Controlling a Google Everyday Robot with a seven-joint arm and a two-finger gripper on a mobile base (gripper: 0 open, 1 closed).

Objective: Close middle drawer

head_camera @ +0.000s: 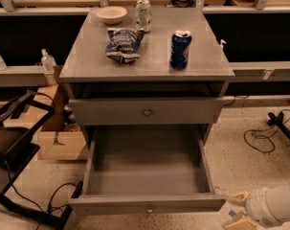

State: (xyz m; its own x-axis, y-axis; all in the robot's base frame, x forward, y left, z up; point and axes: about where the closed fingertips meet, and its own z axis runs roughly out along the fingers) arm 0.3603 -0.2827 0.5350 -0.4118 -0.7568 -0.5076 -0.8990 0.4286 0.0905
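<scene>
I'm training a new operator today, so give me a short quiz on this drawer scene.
1. True or false: the middle drawer is pulled out and empty.
2. Where is the tool? A) lower right, outside the drawer's front corner; B) inside the drawer; C) far left.
3. How many cans stand on the cabinet top?
Key: 1 true; 2 A; 3 two, the silver can and the blue can.
</scene>
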